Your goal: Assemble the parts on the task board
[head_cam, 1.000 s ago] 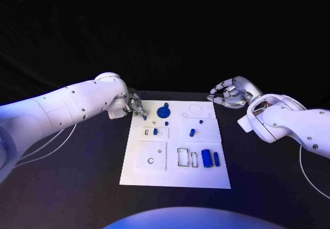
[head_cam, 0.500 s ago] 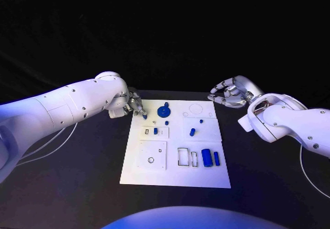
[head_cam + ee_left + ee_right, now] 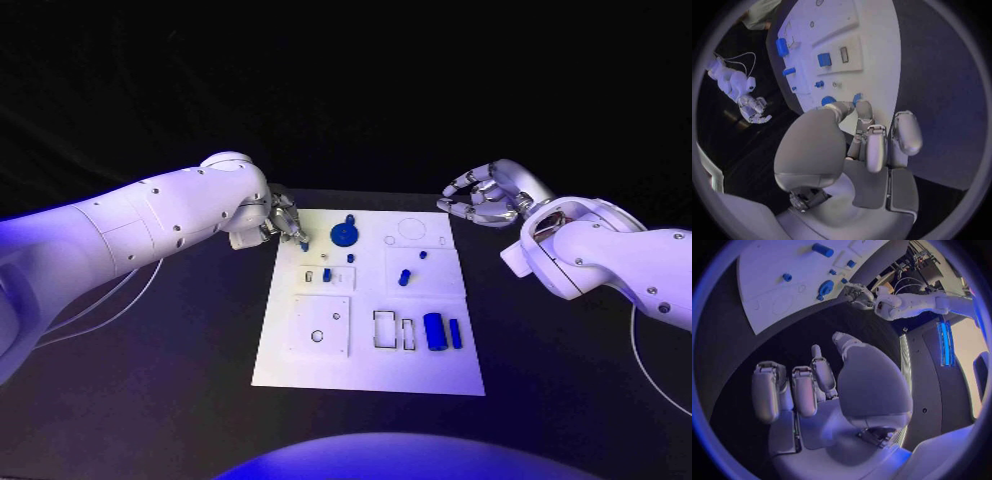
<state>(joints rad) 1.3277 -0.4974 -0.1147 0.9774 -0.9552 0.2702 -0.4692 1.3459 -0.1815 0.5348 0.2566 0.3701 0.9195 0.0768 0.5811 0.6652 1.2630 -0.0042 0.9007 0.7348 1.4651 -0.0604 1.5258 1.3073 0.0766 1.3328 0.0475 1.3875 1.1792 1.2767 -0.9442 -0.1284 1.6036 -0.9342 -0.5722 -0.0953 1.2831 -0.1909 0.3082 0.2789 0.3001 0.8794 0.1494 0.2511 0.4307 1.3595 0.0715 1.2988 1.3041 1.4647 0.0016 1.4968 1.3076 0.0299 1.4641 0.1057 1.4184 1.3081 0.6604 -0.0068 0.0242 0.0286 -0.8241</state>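
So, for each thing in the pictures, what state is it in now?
White task board: flat on the black table.
Round blue part: on the board's far end.
Left hand: pinches a small blue piece.
Right hand: open, off the board.

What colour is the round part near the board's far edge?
Blue; the round part shows best in the head view, on the white task board.

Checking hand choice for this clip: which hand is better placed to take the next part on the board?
Left, probably. The left hand sits at the task board's far left corner, fingertips beside the round blue part. The right hand hovers off the board over the black table, holding nothing.
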